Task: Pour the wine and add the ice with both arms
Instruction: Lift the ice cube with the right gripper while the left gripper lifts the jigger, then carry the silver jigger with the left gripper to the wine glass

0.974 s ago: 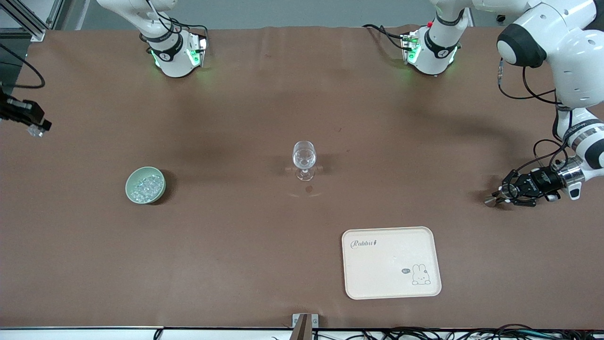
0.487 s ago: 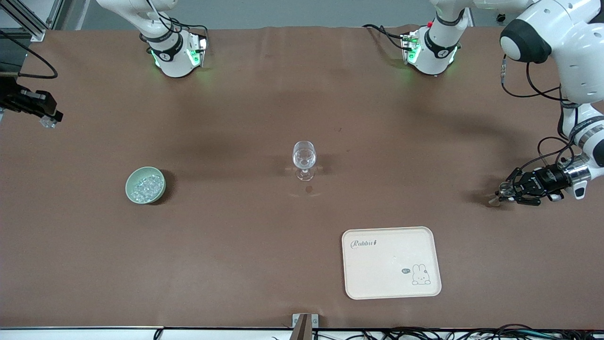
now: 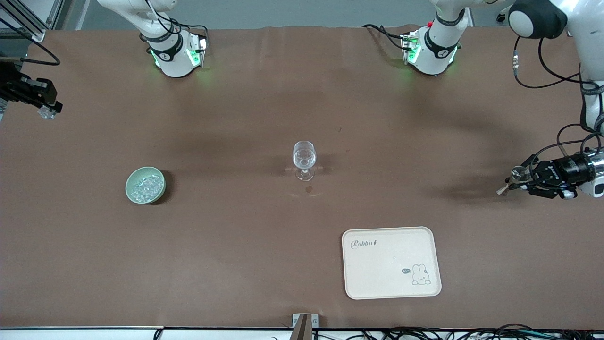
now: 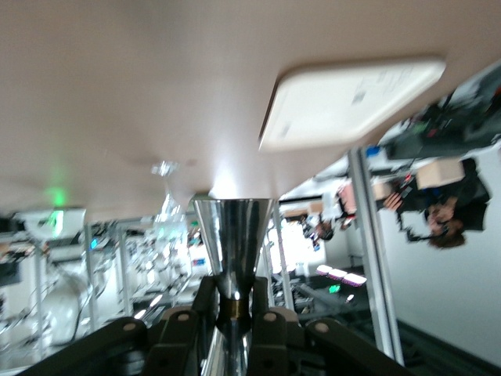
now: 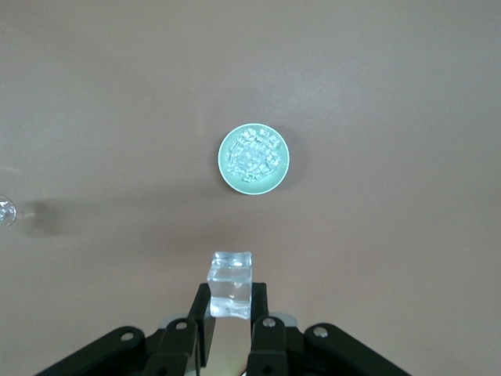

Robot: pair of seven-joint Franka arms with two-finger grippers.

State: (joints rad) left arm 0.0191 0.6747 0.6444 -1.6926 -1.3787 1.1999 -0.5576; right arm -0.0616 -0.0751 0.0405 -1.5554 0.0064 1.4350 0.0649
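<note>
A clear wine glass (image 3: 304, 160) stands upright mid-table. A green bowl (image 3: 145, 185) with a heap of ice (image 3: 146, 187) sits toward the right arm's end; the right wrist view shows the bowl (image 5: 254, 159) too. My right gripper (image 3: 47, 111) hangs over the table's edge at that end, shut on one clear ice cube (image 5: 230, 283). My left gripper (image 3: 513, 179) hangs over the table at the left arm's end, shut on the waist of a metal jigger (image 4: 233, 235). Wine is out of view.
A cream tray (image 3: 390, 262) with a rabbit print lies nearer the front camera than the glass, toward the left arm's end. It also appears in the left wrist view as the tray (image 4: 352, 102). Both arm bases stand along the table's back edge.
My left gripper has lifted the jigger and carried it outward toward the left arm's end. My right gripper has drawn back with the ice cube, farther from the bowl.
</note>
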